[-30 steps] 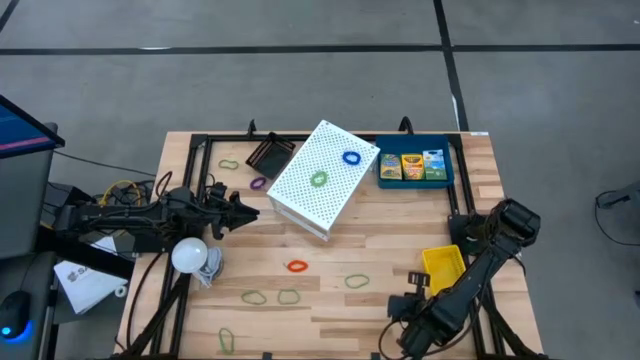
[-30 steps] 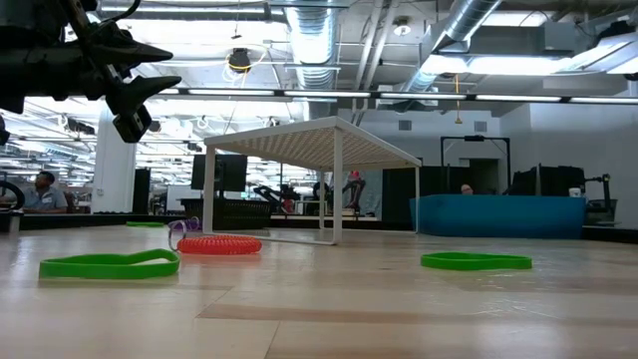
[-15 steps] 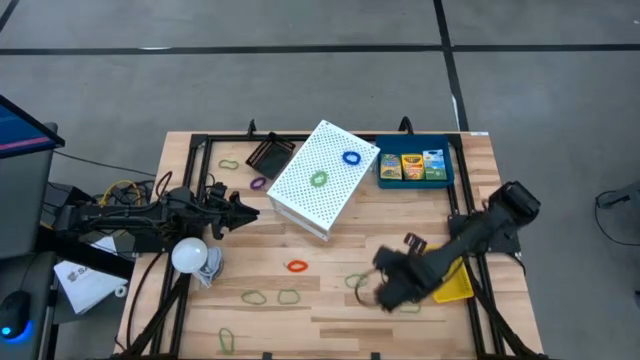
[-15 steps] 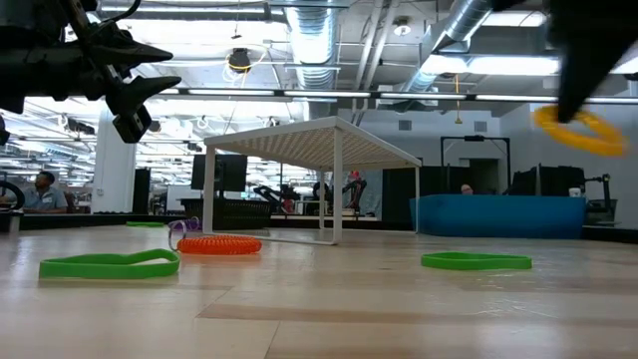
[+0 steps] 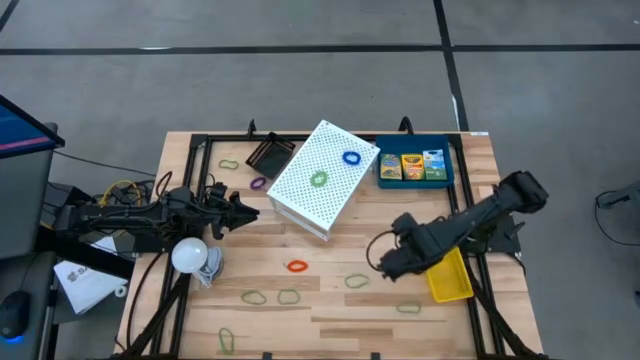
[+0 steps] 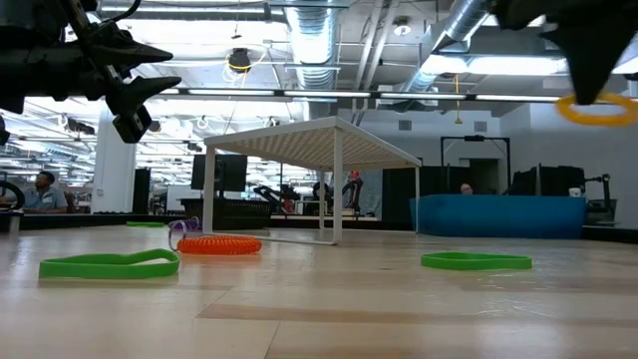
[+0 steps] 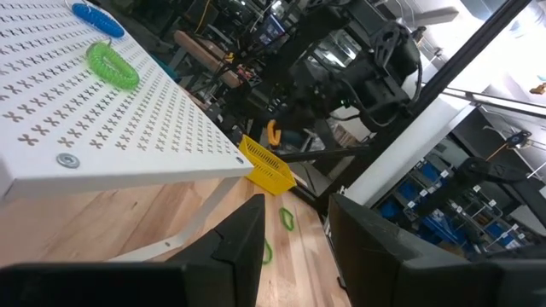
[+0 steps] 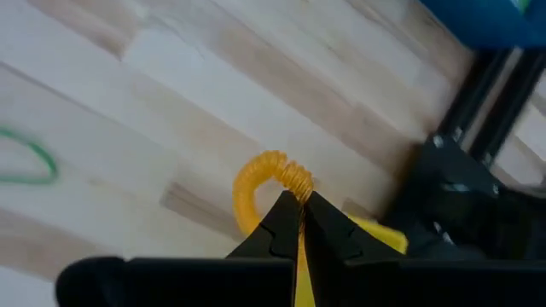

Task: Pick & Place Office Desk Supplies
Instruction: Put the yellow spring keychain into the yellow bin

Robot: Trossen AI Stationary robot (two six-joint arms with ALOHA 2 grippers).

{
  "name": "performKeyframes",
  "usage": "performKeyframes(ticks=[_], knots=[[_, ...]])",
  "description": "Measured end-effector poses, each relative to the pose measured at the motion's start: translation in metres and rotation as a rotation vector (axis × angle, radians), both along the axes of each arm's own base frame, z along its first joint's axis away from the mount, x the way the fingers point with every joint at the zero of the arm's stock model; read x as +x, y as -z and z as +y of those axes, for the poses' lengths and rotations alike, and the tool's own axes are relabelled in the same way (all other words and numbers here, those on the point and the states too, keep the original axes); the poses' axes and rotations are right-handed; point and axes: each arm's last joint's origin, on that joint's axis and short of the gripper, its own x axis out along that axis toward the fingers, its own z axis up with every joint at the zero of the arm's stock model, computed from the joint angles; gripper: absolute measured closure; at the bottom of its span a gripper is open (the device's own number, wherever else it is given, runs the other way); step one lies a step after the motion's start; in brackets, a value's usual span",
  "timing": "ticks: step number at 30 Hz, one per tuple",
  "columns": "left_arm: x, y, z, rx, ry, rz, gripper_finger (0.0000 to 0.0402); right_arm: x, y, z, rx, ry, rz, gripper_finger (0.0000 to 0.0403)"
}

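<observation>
The wooden counter (image 5: 330, 300) fills the middle of the high view. A white rack with many small holes (image 5: 322, 179) stands near its top middle. A green coil band (image 5: 318, 179) and a blue coil band (image 5: 351, 158) lie on top of the rack.

The blue tray (image 5: 415, 181) sits at the upper right of the counter. Three crayon packs (image 5: 411, 165) lie side by side in it. The yellow tray (image 5: 447, 274) lies at the lower right, partly under the right arm. The black tray (image 5: 267, 155) sits at the upper left of the rack.

The right hand (image 5: 377, 262) hangs over the counter, to the left of the yellow tray. Its fingers are pinched tight on a yellow coil band (image 8: 266, 181). In the low view the yellow band hangs in the air at the upper right.

The left hand (image 5: 250, 211) waits at the left side of the counter, beside the rack. Its fingers are a little apart and hold nothing.

An orange coil band (image 5: 297, 266) lies in the lower middle. Thin green bands (image 5: 255, 296) lie near the bottom edge. A small purple band (image 5: 258, 183) lies just below the black tray.
</observation>
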Motion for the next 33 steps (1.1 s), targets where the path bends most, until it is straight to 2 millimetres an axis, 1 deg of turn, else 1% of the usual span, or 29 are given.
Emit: performKeyframes(ticks=[3,11,16,22,28,30,33], knots=[[0.0,0.0,0.0,0.0,0.0,0.0,0.0275,-0.012,0.004,0.005,0.026,0.036,0.016,0.0402],[0.0,0.0,0.0,0.0,0.0,0.0,0.0275,-0.061,0.032,0.03,0.059,0.164,0.157,0.0402],[0.0,0.0,0.0,0.0,-0.001,0.0,0.0275,-0.085,0.047,0.046,0.066,0.233,0.181,0.0402],[0.0,0.0,0.0,-0.004,-0.016,0.001,0.0275,-0.093,0.067,0.055,0.108,0.28,0.135,0.0402],[0.0,0.0,0.001,-0.031,-0.032,0.001,0.0275,-0.095,0.074,0.052,0.097,0.287,0.139,0.0399],[0.0,0.0,0.001,-0.033,-0.033,0.001,0.0275,-0.096,0.075,0.052,0.092,0.278,0.143,0.0388],[0.0,0.0,0.001,-0.033,-0.034,0.001,0.0275,-0.096,0.075,0.051,0.086,0.251,0.137,0.0356]])
